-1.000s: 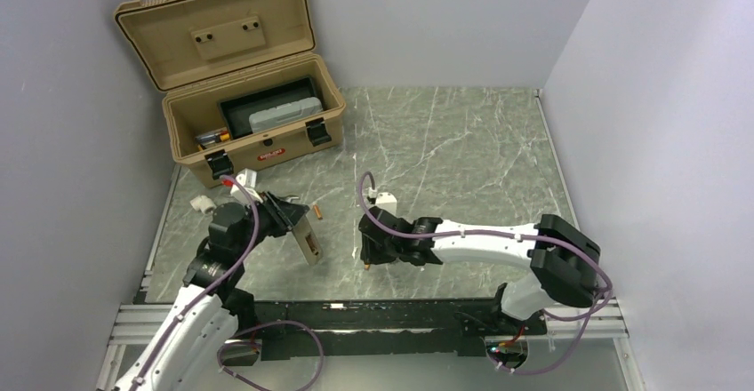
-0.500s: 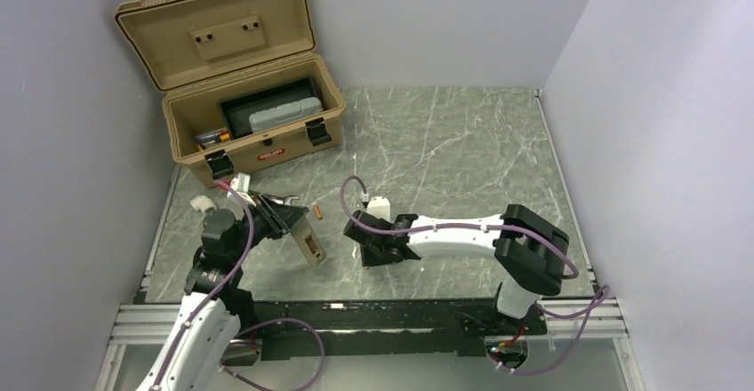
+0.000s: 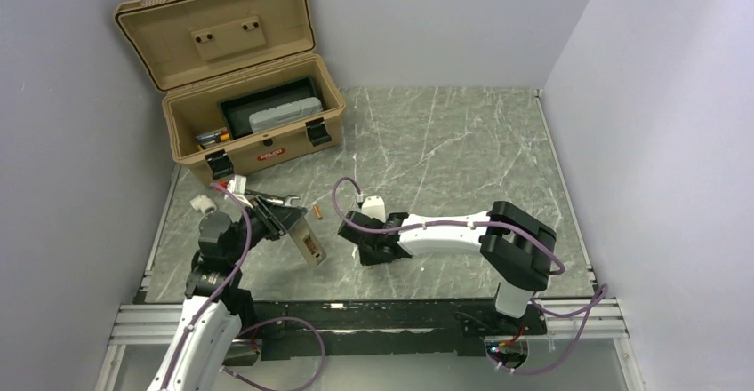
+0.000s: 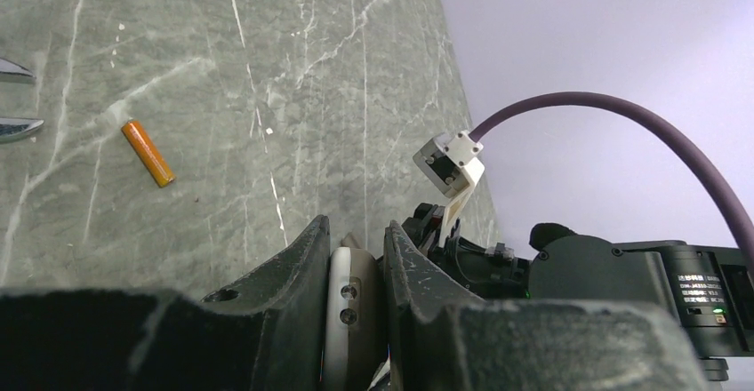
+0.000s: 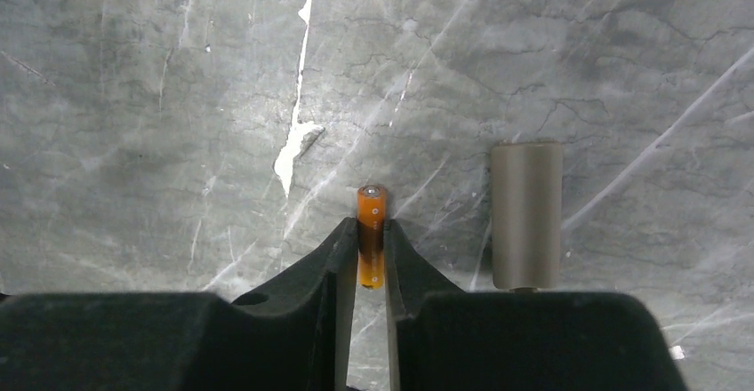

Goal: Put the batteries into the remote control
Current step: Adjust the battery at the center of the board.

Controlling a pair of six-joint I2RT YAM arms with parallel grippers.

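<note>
Right wrist view shows the right claw (image 5: 371, 242) pinched almost closed on one orange battery (image 5: 372, 218). It holds the lower half, and the upper end with its metal cap stands out beyond the fingertips. A greyish oblong piece (image 5: 526, 215) lies on the table (image 5: 178, 98) beside it; it may be the battery cover, but I cannot say for sure.

From the top view, this claw hangs low over the table just right of the remote control (image 3: 308, 242), near it but apart. The left claw (image 4: 354, 231) is closed tight on the remote control's edges and holds it tilted, with one end down toward the table. A loose battery (image 3: 316, 214) lies on the table just beyond the remote control's far end, apart from it.

The step in hand looks like carrying the gripped battery to the recess.

- Line the battery's long axis up with the slot before closing in.
- Work out which end carries the cap, because the recess is too small here to read its polarity marks.
- Bring the flat end in first, against the spring side, then rock the capped end down.
- The left claw should hold the remote control steady and square. A push at a slant could twist the thin body in its grip.
- Open the right claw only once the battery sits fully in the slot.
</note>
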